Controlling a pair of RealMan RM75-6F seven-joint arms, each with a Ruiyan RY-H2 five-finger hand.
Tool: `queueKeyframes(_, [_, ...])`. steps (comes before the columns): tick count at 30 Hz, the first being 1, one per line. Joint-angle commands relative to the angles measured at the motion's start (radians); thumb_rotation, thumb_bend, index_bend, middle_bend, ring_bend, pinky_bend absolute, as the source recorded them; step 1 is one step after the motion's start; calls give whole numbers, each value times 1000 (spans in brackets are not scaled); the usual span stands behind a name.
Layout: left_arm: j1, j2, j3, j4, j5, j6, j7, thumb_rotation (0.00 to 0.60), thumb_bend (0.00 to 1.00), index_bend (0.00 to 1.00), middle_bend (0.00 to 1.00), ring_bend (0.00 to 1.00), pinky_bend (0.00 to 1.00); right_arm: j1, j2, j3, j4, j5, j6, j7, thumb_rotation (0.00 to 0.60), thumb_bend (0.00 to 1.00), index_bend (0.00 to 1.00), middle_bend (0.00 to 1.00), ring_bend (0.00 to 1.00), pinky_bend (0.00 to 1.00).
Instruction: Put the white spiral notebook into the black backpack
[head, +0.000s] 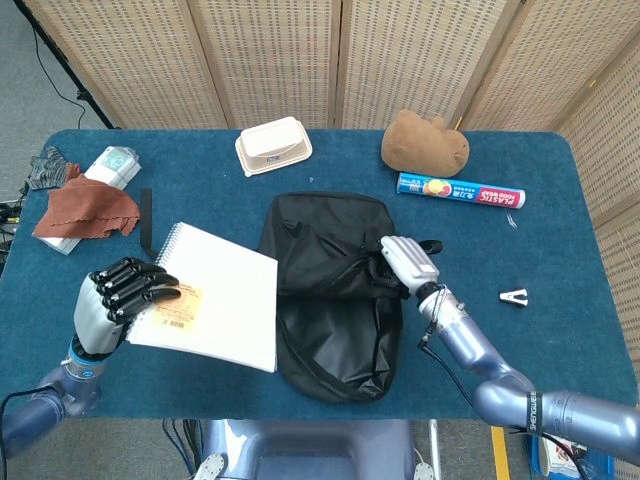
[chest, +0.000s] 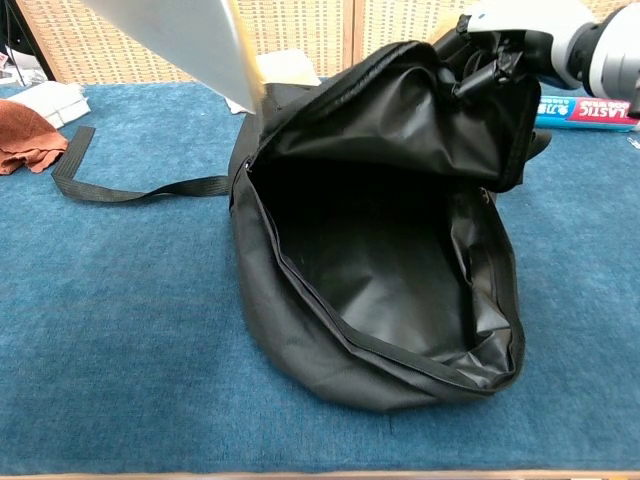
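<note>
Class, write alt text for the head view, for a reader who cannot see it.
A robot's left hand holds a white spiral notebook beside a black backpack, whose flap the right hand lifts. They are on a blue table, along with a brown plush toy, a plastic wrap box and a white clamshell container.

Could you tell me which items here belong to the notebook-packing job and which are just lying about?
Job: white spiral notebook held by left robot hand; black backpack held open by right robot hand.

Lying about: plush toy, plastic wrap box, white container, brown cloth, clip.
</note>
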Motion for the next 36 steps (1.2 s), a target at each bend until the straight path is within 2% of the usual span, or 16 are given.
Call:
queueKeyframes(1, [-16,-45,3,3,19,26,-24,600,590,767,692,506,600,33,24,26,-12,107,-46,9,600,778,594,558,517,652])
queueKeyframes(7, [-48,-130,7,-1,51,56,-33,600,590,767,693,506,600,79,34,16,4,225,-75,-18,600,781,595,558,517,650])
queueKeyframes(12, [-76,-171,7,-26,76,72,-30,600,590,767,694,506,600,109,32,3,25,276,-88,-37,600,781,595,558,517,650])
queueKeyframes(22, [-89,-177,-1,-77,92,84,-21,600,590,767,694,506,600,139,30,-7,54,316,-97,-40,600,782,595,558,517,650])
queueKeyframes(29, [-112,-226,8,-36,90,37,-15,600,590,767,694,506,600,145,39,-10,43,330,-102,-28,600,784,596,559,517,650])
queueKeyframes(36, [-179,-344,-2,71,86,-21,-29,600,590,767,694,506,600,153,68,-8,34,349,-145,-3,600,792,597,560,517,650])
